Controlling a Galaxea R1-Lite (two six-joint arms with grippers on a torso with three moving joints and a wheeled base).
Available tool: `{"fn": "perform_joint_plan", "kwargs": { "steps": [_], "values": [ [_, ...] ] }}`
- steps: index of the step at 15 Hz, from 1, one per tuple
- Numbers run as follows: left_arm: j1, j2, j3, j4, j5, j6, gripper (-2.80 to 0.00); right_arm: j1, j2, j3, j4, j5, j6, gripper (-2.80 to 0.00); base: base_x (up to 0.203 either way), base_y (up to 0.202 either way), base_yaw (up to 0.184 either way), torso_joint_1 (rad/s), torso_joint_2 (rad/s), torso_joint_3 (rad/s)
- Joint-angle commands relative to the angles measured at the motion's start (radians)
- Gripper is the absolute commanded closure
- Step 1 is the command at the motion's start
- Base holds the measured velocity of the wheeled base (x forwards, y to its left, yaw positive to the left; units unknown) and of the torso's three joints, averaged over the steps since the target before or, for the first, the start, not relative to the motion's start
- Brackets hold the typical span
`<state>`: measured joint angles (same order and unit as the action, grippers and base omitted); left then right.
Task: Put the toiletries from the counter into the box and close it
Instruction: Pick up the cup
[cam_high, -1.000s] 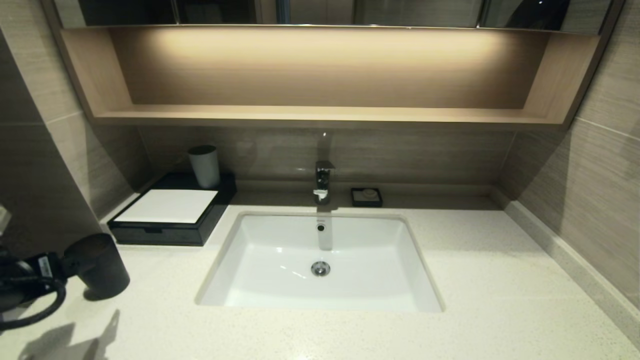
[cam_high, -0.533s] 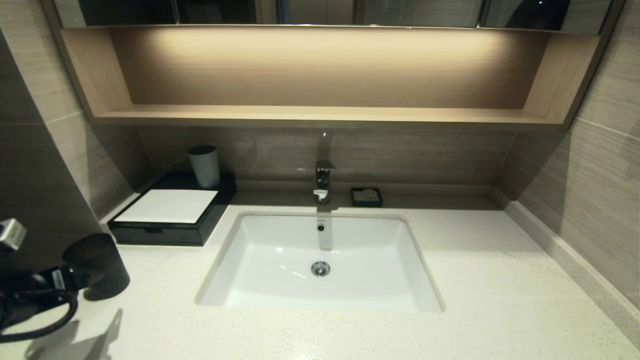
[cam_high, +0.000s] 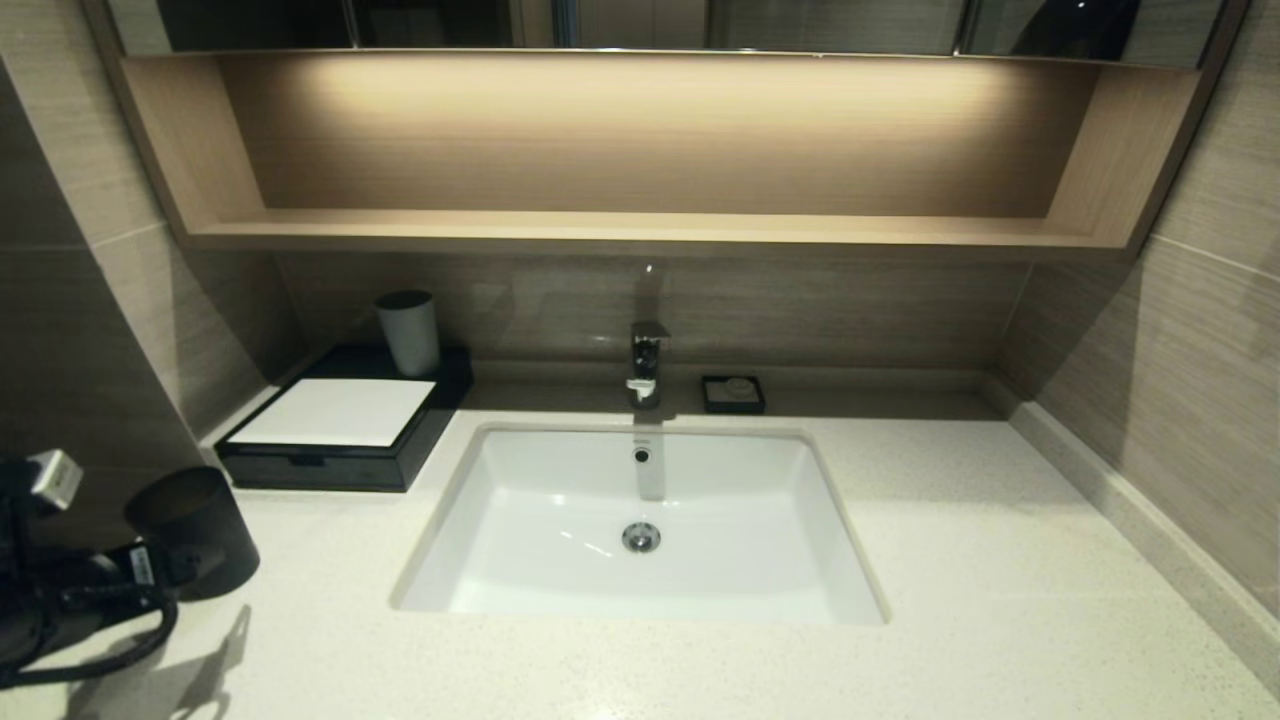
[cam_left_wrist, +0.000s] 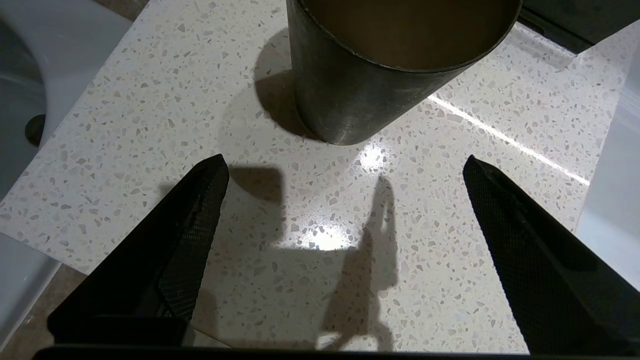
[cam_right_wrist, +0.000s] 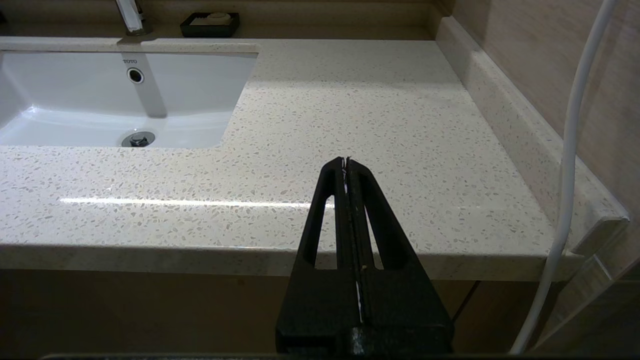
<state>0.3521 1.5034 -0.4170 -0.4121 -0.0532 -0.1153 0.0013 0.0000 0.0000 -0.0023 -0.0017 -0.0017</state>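
Speckled cream worktop w/ white sink set in the middle. Your box sits at the back-left corner, drawer front flush, white cup standing on its rear edge. Soap dish is just right of the tap. You've got the left end effector spread wide and holding nothing, low over the worktop just short of the dark tumbler at the front left. Right end effector is pinched closed w/ nothing in it, off the front edge. No toiletries can be made out except the soap in the dish.
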Motion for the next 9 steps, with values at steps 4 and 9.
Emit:
{"fn": "perform_joint_plan", "kwargs": {
  "steps": [4, 9],
  "values": [
    [0.001, 0.065, 0.013, -0.060, -0.002, -0.001, -2.80, 0.000, 0.000, 0.001, -0.001, 0.000, 0.000, 0.00, 0.000, 0.000, 0.000, 0.000, 0.00, 0.000],
    [-0.001, 0.094, 0.024, -0.113, -0.002, -0.001, -2.80, 0.000, 0.000, 0.000, -0.001, 0.000, 0.000, 0.00, 0.000, 0.000, 0.000, 0.000, 0.00, 0.000]
  ]
}}
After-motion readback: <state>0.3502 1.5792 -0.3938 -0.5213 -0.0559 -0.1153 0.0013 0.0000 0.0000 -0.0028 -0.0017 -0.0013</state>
